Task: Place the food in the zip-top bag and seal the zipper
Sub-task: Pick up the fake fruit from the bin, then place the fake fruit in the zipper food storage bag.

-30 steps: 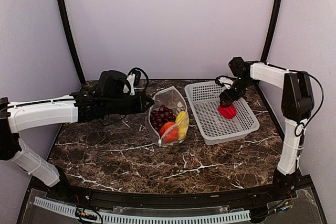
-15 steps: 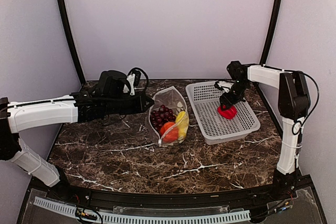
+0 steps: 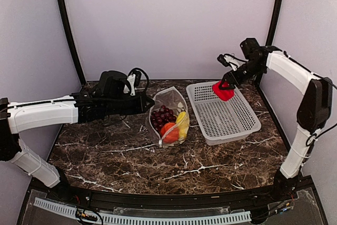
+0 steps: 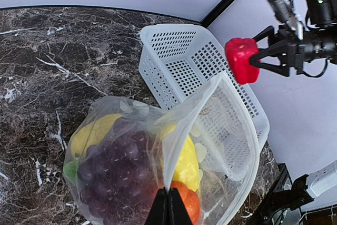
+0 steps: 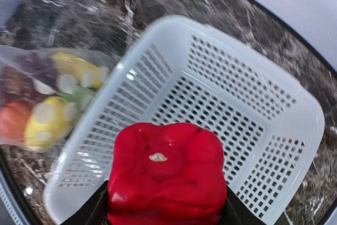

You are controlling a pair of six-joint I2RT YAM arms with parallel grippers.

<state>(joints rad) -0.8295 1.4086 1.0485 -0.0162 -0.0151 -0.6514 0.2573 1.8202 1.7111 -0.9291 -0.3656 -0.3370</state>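
Two grips: right gripper [image 3: 224,86] clamped the red pepper [image 5: 166,177] above the basket [image 3: 231,125] (clear of it); left gripper [image 4: 168,212] pinched the zip-top bag [image 4: 121,130].

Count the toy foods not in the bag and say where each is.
1: the red pepper, held in the right gripper in the air over the white basket. No other shows outside the bag.
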